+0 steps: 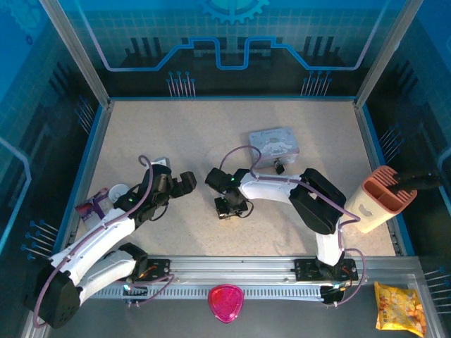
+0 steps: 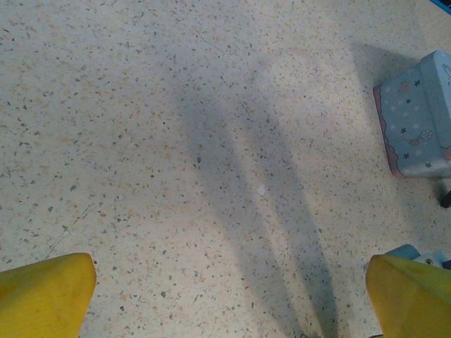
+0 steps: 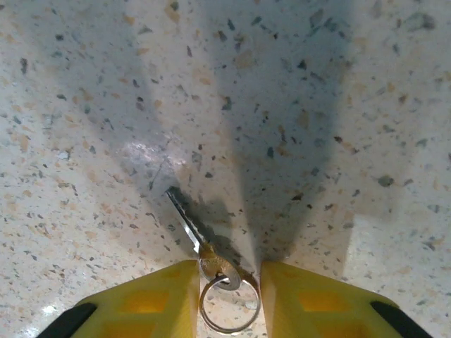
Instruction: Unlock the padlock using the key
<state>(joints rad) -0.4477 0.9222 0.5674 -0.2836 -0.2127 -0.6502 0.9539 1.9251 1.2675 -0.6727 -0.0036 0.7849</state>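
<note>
Right wrist view: early stage, key flat on table, lower centre.
Right gripper narrow astride key head, grip unclear; left gripper wide apart, empty; padlock untouched beside tin, centre of top view.

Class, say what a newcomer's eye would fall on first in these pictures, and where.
A small silvery key lies on the speckled table, its ring end between the right hand's yellow fingers. Farther back sits a pale blue cartoon tin, the tiny dark padlock just at its near side.
</note>
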